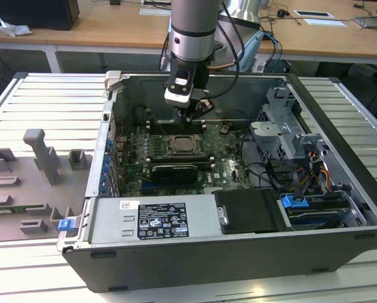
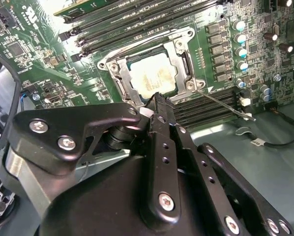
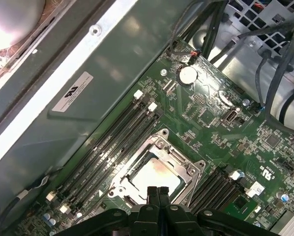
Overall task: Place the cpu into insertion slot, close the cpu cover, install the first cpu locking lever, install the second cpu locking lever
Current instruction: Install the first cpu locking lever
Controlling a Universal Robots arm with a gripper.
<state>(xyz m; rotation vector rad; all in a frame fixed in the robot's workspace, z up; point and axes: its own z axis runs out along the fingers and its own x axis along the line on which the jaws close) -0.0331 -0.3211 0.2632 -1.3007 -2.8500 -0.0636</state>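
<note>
The chip (image 3: 154, 174) lies in its socket (image 1: 185, 146) on the green board (image 3: 211, 113), metal cover (image 3: 162, 142) lowered around it. The pincer (image 1: 191, 115), closed tight and empty, hovers at the socket's 12 o'clock in the exterior view. Chip seems light, rigid, fragile: grip edges.

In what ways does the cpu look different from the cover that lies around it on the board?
The cpu is a solid square with a pale beige top; the cover is a silvery-grey frame with an open middle. The cover is the larger of the two and surrounds the cpu, which shows through the opening. Both are square, metallic and lie flat on the green board.
</note>
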